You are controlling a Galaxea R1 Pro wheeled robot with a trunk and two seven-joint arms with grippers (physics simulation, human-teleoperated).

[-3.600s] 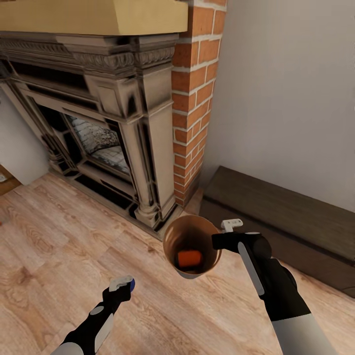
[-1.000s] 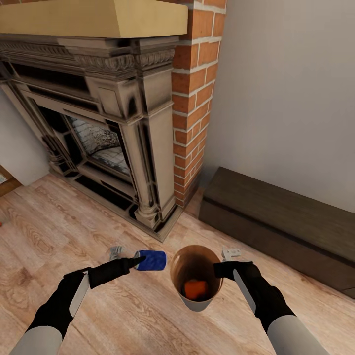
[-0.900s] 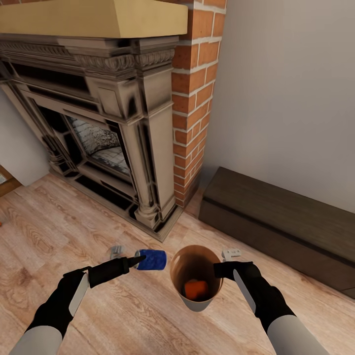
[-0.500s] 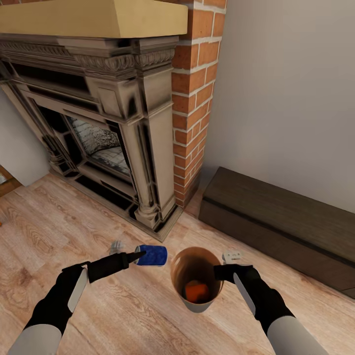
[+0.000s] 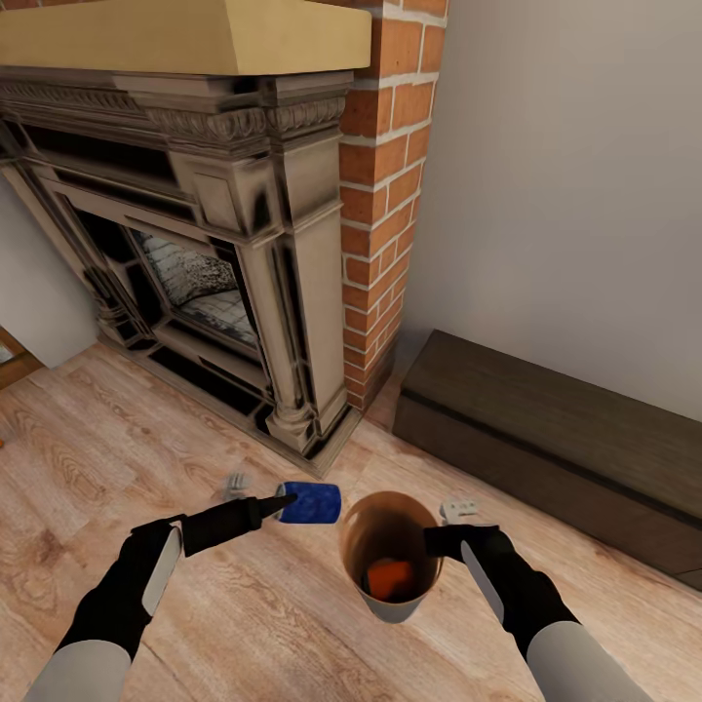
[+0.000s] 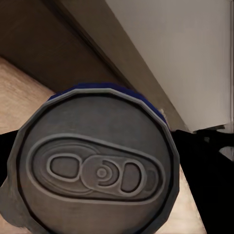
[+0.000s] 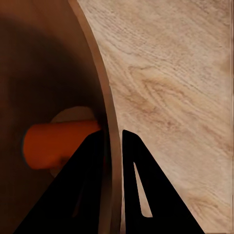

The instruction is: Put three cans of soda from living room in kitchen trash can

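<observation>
Above grainy wood floor [image 5: 292, 624], left end effector [image 5: 261, 497] clamping glossy blue can [image 5: 310, 502], right end effector [image 5: 450, 524] pinching tapered bin [image 5: 390, 609] rim.

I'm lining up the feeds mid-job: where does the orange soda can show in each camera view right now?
Head view: the orange soda can lies at the bottom of the trash can, low centre, beside the right hand.
Left wrist view: not in it.
Right wrist view: it lies on its side inside the bin, left of the wall.
Shared landmark: the trash can rim that the right hand pinches.
</observation>
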